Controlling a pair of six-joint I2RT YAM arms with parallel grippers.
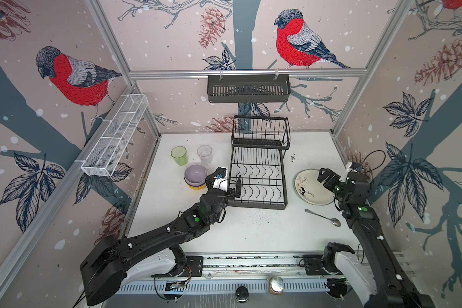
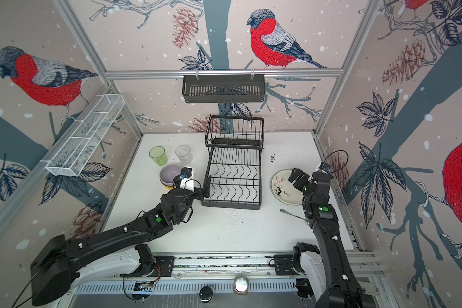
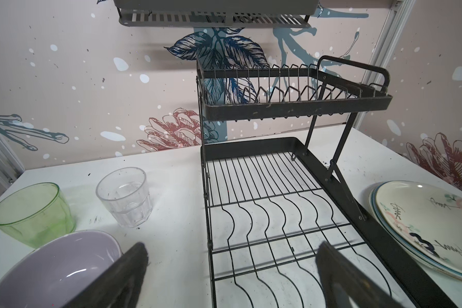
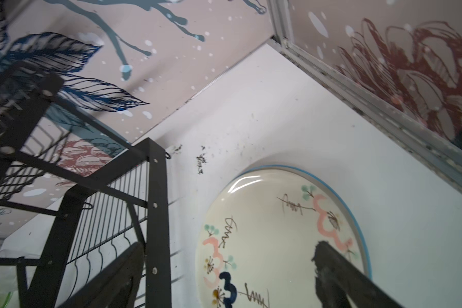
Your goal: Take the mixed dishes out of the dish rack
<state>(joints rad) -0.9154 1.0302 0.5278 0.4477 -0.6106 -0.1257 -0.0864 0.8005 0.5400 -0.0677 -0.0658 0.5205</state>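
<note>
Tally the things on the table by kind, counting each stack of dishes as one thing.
Glasses: 2, green glass and clear glass
Bowl stack: 1
Plate stack: 1
Spoon: 1
Rack: 1
Total: 6

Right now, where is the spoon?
In both top views the spoon lies on the right side, just nearer the camera than the stacked plates and to the right of the rack.

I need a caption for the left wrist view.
Open left gripper facing the empty dish rack; lilac bowl, green glass, clear glass and plates beside it.
</note>
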